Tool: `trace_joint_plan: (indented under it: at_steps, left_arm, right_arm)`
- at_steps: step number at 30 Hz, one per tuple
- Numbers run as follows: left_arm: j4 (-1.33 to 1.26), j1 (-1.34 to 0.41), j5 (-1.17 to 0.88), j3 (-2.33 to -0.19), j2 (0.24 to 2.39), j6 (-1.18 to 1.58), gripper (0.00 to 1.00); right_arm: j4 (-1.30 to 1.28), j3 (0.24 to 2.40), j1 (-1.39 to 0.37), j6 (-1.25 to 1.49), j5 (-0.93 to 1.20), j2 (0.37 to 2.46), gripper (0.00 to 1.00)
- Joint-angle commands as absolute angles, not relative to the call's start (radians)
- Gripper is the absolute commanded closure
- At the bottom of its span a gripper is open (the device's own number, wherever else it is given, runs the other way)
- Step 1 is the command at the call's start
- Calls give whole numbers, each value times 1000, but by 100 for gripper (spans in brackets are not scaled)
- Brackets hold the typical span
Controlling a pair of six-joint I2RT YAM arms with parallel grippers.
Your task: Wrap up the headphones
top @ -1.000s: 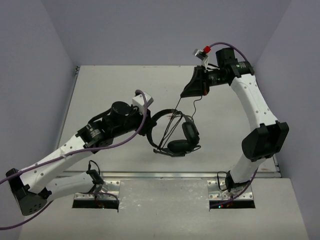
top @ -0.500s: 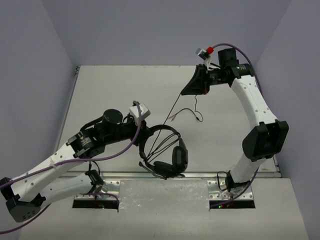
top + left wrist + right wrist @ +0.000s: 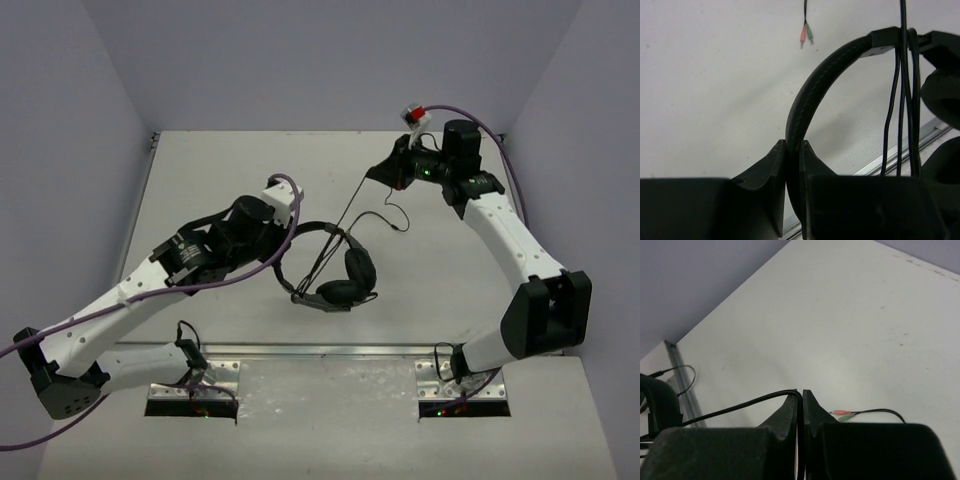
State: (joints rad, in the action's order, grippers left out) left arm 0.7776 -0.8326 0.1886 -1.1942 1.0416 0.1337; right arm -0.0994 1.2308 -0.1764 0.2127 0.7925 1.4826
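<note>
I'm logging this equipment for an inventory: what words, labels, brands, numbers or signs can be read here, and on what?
None can be read.
On the headphones, plugs and table: no visible text.
The red-and-white part on the right wrist: too small to tell.

Headphones (image 3: 345, 292): headband (image 3: 812, 90) blk, fine woven-look texture, slight sheen; earcups (image 3: 358, 268) matt blk padding.
Cable (image 3: 901, 100): thin, smooth, semi-gloss blk; plugs (image 3: 806, 34) pink and green plastic.
Left gripper (image 3: 792, 146), right gripper (image 3: 801, 394): fingers smooth matt blk plastic.
Tabletop (image 3: 220, 170): matt white, faint specks.
Near edge: bare metal rail (image 3: 330, 349), dull.
Arm shells (image 3: 510, 225): glossy white plastic.
</note>
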Motion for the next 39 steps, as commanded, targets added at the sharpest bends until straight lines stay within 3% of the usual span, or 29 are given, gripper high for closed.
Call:
trace_joint_plan:
  at_steps: [1,5,11,17,23,27,34,37,39]
  left_arm:
    - [856,-847,152,-1189,1026,147,99]
    - [824,-847,69,-1147,1011,133,100]
    - [821,-847,112,-1184,996,147,99]
    - [683,-847,34,-1221,913,178,100]
    - [474,-847,224,-1295,874,316,100]
    - [439,-847,281,-1403,939,368,100]
    - [458,-847,370,-1616,1031,440,100]
    - [584,-847,509,-1786,1133,463,100]
    - [680,-847,662,-1880,1219,468,100]
  right_arm:
    - [26,1290,-138,264,372,1483,99]
    - [46,1278,-133,248,255,1468,99]
    - [138,1167,-129,267,236,1428,99]
    - [239,1105,-143,307,613,1454,99]
    - [405,993,-287,317,773,1451,97]
    - [713,919,-351,486,862,1534,75]
    - [1032,1064,-460,676,842,1826,74]
    - [1139,1123,-514,796,836,1926,74]
    - [1166,1106,-557,802,813,1974,81]
